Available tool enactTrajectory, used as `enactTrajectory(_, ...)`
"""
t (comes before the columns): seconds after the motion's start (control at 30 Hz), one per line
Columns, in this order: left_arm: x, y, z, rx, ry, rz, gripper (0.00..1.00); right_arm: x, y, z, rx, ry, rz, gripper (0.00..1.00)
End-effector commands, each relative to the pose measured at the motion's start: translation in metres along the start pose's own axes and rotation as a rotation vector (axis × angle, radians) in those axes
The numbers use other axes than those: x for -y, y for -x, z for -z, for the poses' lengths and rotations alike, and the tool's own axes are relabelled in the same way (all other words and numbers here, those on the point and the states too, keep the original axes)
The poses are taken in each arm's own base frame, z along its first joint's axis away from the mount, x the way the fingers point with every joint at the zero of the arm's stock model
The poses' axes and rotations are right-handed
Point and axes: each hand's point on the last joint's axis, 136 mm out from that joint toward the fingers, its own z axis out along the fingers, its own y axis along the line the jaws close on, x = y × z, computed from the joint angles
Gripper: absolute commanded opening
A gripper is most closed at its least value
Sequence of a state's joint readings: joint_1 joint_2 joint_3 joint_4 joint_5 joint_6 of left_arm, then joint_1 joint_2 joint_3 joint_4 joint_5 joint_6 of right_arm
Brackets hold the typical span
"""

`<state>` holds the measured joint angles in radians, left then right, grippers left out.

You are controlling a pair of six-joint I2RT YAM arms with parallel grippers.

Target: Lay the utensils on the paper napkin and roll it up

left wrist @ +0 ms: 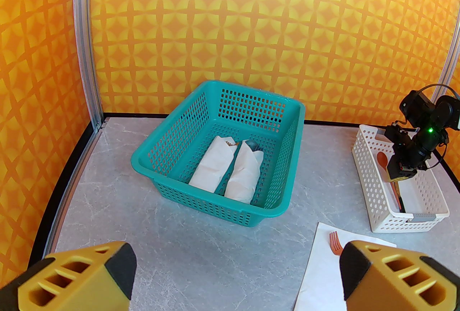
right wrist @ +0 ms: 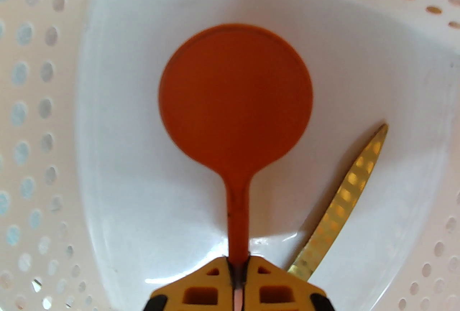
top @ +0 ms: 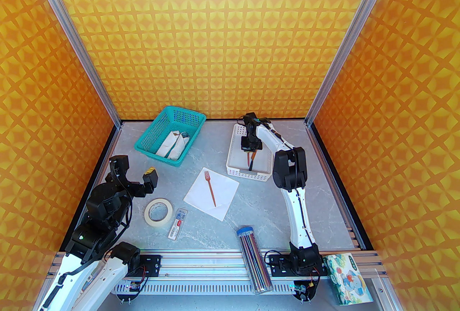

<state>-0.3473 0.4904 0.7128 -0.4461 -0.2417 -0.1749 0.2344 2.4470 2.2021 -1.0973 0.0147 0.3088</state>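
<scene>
Over tray (top: 251, 176), outstretched right tool (right wrist: 237, 266) pinching spoon (right wrist: 235, 94)

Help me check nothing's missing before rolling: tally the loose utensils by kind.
Fork: 1, on the paper napkin
Spoon: 1, in the white tray, pinched by the right gripper
Knife: 1, in the white tray
Total: 3

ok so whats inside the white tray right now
White tray: a reddish-brown spoon, handle pinched by the right gripper, and a gold-bladed knife beside it. The floor under the gripper is covered.
</scene>
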Motion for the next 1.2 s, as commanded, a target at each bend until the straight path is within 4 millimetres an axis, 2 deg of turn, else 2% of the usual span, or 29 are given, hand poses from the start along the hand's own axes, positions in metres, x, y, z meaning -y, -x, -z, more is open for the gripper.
enactTrajectory(0.0, -0.004, 0.011, 0.007, 0.020, 0.017, 0.015, 0.99, -0.003, 0.016, 0.047, 0.091, 0.004, 0.015, 0.08)
enactTrajectory(0.37, -0.004, 0.012, 0.007, 0.026, 0.017, 0.024, 0.99, -0.009, 0.018, 0.104, 0.174, 0.046, 0.023, 0.08)
enactTrajectory(0.5, -0.004, 0.014, 0.007, 0.031, 0.016, 0.023, 0.99, -0.017, 0.007, 0.135, 0.206, 0.071, 0.047, 0.09)
enactTrajectory(0.63, -0.003, 0.014, 0.006, 0.034, 0.015, 0.024, 0.99, -0.038, -0.019, 0.162, 0.228, 0.109, 0.090, 0.09)
enactTrajectory(0.8, -0.003, 0.014, 0.004, 0.037, 0.014, 0.033, 0.99, -0.067, -0.059, 0.179, 0.232, 0.171, 0.127, 0.09)
enactTrajectory(0.97, -0.002, 0.014, 0.002, 0.038, 0.015, 0.038, 0.99, -0.105, -0.102, 0.178, 0.195, 0.244, 0.164, 0.09)
enactTrajectory(1.17, -0.002, 0.014, 0.002, 0.038, 0.014, 0.043, 0.99, -0.143, -0.139, 0.170, 0.153, 0.279, 0.211, 0.09)
